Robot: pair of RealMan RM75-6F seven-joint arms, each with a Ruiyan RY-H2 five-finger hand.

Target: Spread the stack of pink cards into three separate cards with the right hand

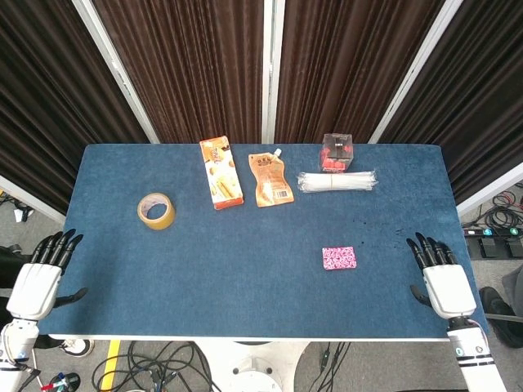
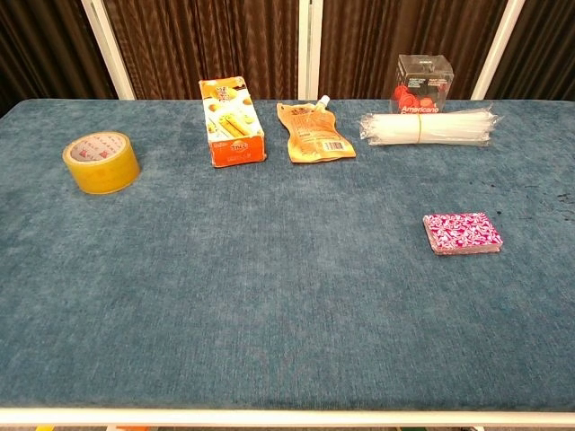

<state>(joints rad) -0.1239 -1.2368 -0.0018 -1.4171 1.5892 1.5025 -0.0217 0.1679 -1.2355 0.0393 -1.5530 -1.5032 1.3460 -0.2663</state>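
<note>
Starting to move inward from the near right edge of the blue table (image 1: 245, 269), right hand (image 1: 445, 282) empty with fingers (image 1: 425, 247) apart and pointing ahead. Lying flat on the cloth off to that hand's left and a bit further out — the stack of pink cards (image 1: 339, 258), well apart from the hand and untouched. No spreading done so far, judging by the neat pile.

Best to bring the hand over to the left and come down softly on top of the pile. Pressing lightly with the fingertips and sliding sideways should push just the top card off — too hard a push would likely drag the whole pile along the fuzzy cloth. Then the same again for the next card, leaving gaps between all three.

Left hand (image 1: 37, 282) empty too, fingers apart, far off by the other edge and not needed.
</note>
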